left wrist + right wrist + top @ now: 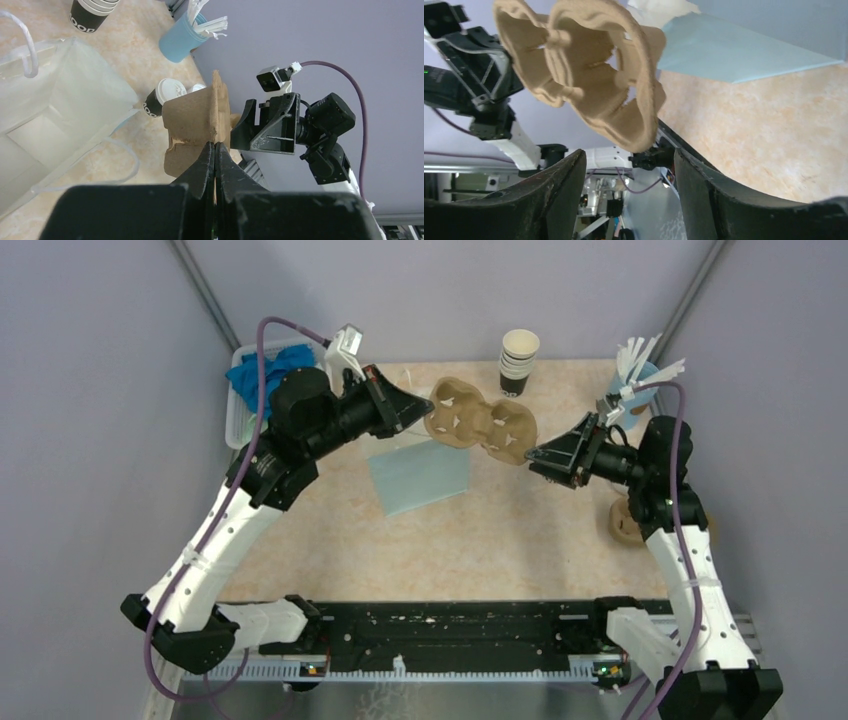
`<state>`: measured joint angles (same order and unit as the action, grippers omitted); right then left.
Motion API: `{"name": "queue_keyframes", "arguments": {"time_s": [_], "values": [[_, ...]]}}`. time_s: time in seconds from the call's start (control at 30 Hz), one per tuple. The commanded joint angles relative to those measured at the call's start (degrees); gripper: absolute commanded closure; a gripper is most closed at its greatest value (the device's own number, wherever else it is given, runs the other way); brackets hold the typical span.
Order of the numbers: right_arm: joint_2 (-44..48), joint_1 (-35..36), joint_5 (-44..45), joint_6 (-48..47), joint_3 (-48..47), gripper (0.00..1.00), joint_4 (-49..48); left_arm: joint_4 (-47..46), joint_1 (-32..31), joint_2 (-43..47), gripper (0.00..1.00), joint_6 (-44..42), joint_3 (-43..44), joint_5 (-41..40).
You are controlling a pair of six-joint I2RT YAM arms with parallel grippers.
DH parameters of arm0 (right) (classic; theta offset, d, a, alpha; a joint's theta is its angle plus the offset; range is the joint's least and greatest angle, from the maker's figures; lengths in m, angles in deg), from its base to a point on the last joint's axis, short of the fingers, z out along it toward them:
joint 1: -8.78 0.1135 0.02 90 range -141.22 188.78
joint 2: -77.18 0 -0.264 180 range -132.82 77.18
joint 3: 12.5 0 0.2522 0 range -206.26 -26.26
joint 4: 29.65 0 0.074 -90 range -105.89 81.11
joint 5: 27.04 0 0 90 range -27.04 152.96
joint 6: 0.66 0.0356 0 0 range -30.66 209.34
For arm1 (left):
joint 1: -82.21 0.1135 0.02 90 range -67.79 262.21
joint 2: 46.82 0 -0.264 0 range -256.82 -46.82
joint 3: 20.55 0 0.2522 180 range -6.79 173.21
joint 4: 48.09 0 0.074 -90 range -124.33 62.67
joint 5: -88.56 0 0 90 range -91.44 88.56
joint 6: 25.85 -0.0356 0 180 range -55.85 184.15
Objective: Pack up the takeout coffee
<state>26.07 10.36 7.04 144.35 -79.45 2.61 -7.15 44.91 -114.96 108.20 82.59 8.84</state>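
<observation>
**Coffee packing: barely started by the look of it**

The left gripper [215, 149] is clamped tight on one edge of the brown moulded-pulp cup carrier [480, 425]. It holds the carrier up off the table, sticking straight out past its fingertips. The right gripper [629, 155] sits at the carrier's other end with its jaws spread wide. The tray's rim hangs just in front of that gap but nothing is pinched, so this gripper has hold of nothing.

The takeout coffee [167, 95], a small black paper cup with a round white sip lid, is down on the table. It's out beyond the left gripper's tips, just past the carrier's far side in that wrist view. From that angle there's no telling if it touches the tray, and the overhead view doesn't show it clearly at all.

The pale translucent plastic bag with loop handles [60, 105] lies on the table below the left gripper.

Progress looks early. The carrier is in hand, but the cup is in neither the carrier nor the bag. What's probably left is seating the coffee in one of the carrier's pockets and then getting the whole thing into the bag, which is already open.
</observation>
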Motion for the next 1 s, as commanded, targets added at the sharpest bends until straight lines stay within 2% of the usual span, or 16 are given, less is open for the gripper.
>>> {"name": "queue_keyframes", "arguments": {"time_s": [0.0,0.1,0.3,0.63,0.77,0.97], "values": [[1.4,-0.4,-2.3,9.2,2.3,0.37,-14.3,-5.5,0.5,1.4,1.0,2.4,-0.9,1.2],[1.1,-0.4,-1.7,12.1,3.5,0.42,-18.1,-5.6,0.7,2.0,1.0,2.9,-1.4,1.1],[-1.1,-0.8,-0.8,15.9,3.4,0.45,-23.9,-6.5,0.9,4.5,1.0,4.4,-3.9,0.9],[-1.9,-0.8,-0.9,23.5,6.0,0.62,-33.6,-7.9,1.1,7.6,1.0,6.0,-7.2,-0.6],[-1.9,-0.8,-1.0,26.1,7.9,0.73,-37.8,-8.3,1.2,7.4,1.0,6.3,-7.4,-0.2],[-2.4,-0.8,-0.9,28.1,7.5,1.0,-40.0,-7.5,1.1,7.2,1.0,6.2,-7.9,-0.8]]}}
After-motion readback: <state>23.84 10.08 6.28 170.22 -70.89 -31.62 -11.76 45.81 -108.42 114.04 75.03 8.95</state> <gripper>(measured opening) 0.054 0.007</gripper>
